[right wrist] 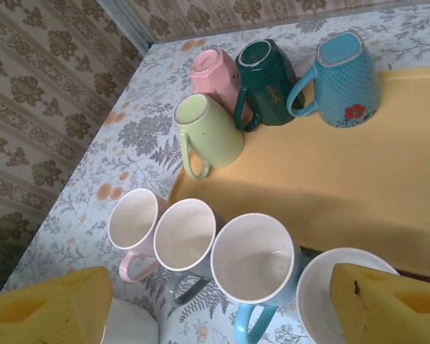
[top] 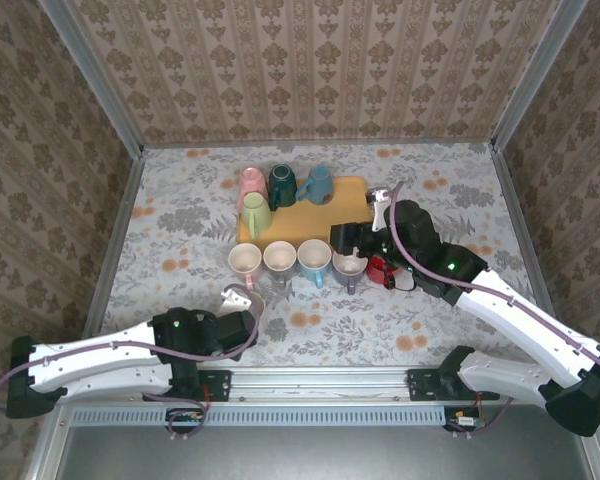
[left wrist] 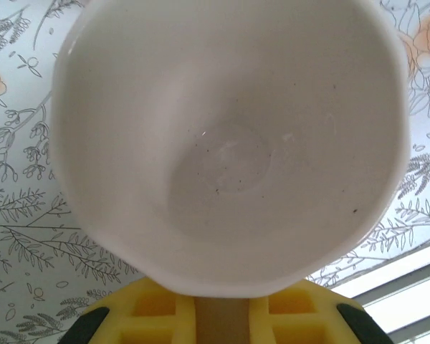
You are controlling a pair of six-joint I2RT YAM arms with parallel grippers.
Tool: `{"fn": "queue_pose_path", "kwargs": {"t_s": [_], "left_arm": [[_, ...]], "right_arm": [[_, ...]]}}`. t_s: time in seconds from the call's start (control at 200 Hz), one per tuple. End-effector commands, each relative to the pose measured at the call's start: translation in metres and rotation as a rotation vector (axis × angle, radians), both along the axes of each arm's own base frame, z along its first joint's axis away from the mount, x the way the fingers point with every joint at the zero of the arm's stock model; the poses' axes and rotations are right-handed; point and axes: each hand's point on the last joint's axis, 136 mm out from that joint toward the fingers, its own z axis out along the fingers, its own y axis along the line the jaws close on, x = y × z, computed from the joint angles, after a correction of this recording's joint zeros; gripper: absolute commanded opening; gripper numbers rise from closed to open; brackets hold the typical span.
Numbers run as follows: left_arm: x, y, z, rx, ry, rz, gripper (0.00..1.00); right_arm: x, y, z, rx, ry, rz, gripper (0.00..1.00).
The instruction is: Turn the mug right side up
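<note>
desk edges: the flowered desk (top: 180,220) is closed in by papered walls on the left, far and right sides; a metal rail (top: 320,380) runs along the near edge.
open room: bare desk lies left of the tray and in front of the mug row.
tray (top: 340,215): orange, mid-desk.
upturned mugs: a pink mug (right wrist: 216,75), a dark green mug (right wrist: 269,75), a blue mug (right wrist: 340,79) and a light green mug (right wrist: 208,129) stand bottom-up at the tray's far and left edges.
mug row (right wrist: 185,233): four upright mugs, close side by side, just before the tray's near edge.
white mug (left wrist: 229,143): mouth up, near the left end of the row; contact with the desk cannot be told.
left claw (left wrist: 226,315): narrow, pinching the white mug's near wall; arm low along the near edge.
right claw (right wrist: 218,287): wide, holding nothing, above the right end of the row; arm reaching in from the right.
</note>
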Motion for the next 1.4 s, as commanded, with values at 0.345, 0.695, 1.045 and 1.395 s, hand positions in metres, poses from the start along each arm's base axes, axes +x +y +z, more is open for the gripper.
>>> {"fn": "queue_pose_path", "kwargs": {"t_s": [0.345, 0.695, 1.045, 1.395], "left_arm": [[0.010, 0.001, 0.003, 0.002, -0.032, 0.075, 0.18], [0.009, 0.002, 0.010, -0.044, -0.029, 0.093, 0.40], [0.005, 0.000, 0.019, -0.124, -0.013, 0.106, 0.42], [-0.002, -0.010, 0.043, -0.235, 0.001, 0.035, 0.41]], "right_arm": [[0.006, 0.005, 0.000, 0.016, -0.001, 0.001, 0.81], [0.008, 0.008, -0.002, 0.023, -0.008, 0.011, 0.82], [0.013, 0.006, -0.001, 0.025, -0.010, 0.012, 0.82], [0.016, 0.000, 0.004, 0.049, -0.018, 0.021, 0.83]]}}
